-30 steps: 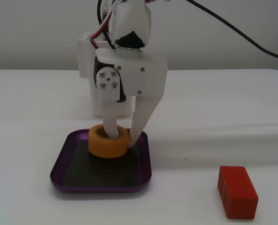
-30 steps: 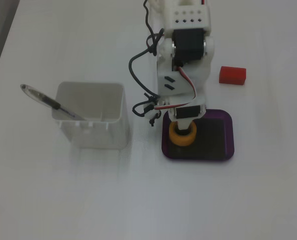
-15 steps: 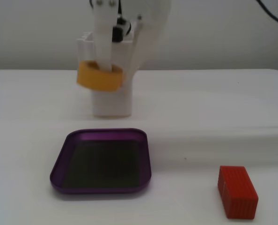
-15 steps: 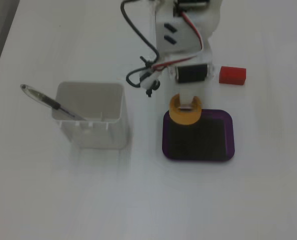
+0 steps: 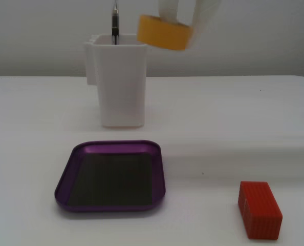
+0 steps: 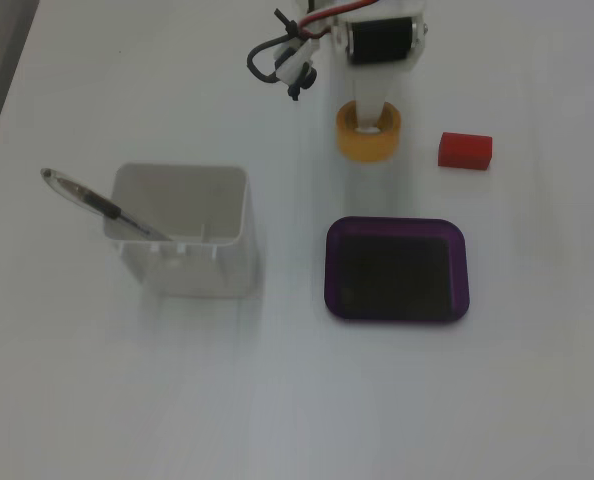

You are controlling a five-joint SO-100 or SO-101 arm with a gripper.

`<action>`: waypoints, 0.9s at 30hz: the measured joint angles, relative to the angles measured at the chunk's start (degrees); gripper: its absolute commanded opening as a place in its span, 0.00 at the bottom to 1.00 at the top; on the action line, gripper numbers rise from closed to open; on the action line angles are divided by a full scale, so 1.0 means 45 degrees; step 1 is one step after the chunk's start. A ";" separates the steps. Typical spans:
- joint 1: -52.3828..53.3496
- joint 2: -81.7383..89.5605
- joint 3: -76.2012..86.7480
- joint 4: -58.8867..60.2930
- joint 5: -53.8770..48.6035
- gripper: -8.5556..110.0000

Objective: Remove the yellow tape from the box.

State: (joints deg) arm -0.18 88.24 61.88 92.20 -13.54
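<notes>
Lifted higher since before: yellow tape [image 5: 165, 32] clear of the purple box [image 6: 397, 226].
Gripper [image 6: 369, 122] hangs fingers-down, clenched through the roll's core; box off to one side.

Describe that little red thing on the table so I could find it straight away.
Start at the shallow square purple tray lying on the white table. In the front fixed view, the small ribbed red block lies on the bare table to the tray's right, nearer the camera. It is the only red, solid thing; the yellow tape roll is round and held up in the air.

Glossy, seemingly plastic box [image 5: 111, 148]; ribbed red block [image 5: 260, 210]
</notes>
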 measured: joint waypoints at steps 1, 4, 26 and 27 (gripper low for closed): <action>0.0000 0.0352 0.0859 -0.0391 0.0000 0.07; 0.0000 0.1523 0.3613 -0.1758 0.0000 0.07; 0.0020 0.4043 1.3418 -0.8457 0.0000 0.07; 0.0020 0.4004 1.3418 -0.8496 0.0000 0.07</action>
State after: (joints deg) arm -0.09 106.26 122.26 53.96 -13.54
